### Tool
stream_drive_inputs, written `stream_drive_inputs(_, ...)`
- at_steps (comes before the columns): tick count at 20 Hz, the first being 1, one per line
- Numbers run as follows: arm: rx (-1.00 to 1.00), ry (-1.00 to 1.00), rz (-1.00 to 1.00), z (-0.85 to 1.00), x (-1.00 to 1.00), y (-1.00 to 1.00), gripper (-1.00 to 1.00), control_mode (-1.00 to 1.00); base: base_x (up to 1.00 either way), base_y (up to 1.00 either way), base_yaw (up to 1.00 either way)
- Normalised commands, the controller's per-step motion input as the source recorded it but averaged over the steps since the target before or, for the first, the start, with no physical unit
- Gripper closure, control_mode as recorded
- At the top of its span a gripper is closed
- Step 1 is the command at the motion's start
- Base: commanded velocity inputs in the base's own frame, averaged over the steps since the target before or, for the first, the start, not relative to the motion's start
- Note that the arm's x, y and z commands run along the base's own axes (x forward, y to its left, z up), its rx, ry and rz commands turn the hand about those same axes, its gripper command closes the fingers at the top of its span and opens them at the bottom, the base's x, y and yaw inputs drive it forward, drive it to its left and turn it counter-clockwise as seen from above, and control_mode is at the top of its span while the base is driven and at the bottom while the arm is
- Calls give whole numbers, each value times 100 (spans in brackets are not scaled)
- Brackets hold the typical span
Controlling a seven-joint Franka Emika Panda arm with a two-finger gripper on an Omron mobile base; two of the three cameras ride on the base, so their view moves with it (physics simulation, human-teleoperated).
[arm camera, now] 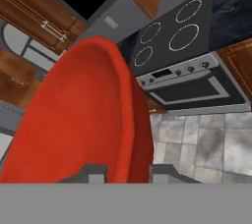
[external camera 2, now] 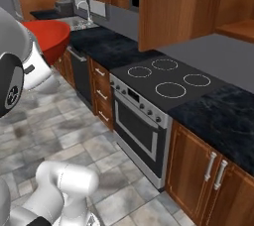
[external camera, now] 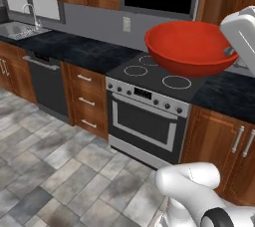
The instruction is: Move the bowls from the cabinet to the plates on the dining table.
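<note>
Red bowl carried in the air, clear of any surface, in front of the stove. In the left base view it hangs over the hob rings, mouth up and only slightly tilted. From the right base view it sits at the frame's left edge, above the tiled floor.

Pincer closed on the red bowl's rim: in the hand view one dark tip sits inside the wall, the other outside, with the wall between them.

Handling, as judgement: rigid, glossy shell, so likely slick under the tips. Wide for a one-sided rim grip, so its weight hangs off to one side and it may pivot or slip on a fast swing. Probably light. If ceramic, a drop onto tile would chip or break it. The rim is the only workable hold, since the body is too broad to span.

Writing: none legible. The oven panel shows a small display, too blurred to read.
</note>
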Motion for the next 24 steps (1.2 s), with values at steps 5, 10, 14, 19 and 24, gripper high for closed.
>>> stream_drive_inputs(5,0,0,0,0,0,0,100,100,0,0,25)
stream_drive_inputs(10,0,0,0,0,0,0,100,100,0,0,25)
stream_drive_inputs(14,0,0,0,0,0,0,100,100,0,0,25)
stream_drive_inputs(19,0,0,0,0,0,0,100,100,0,0,25)
stream_drive_inputs(24,0,0,0,0,0,0,100,100,0,0,25)
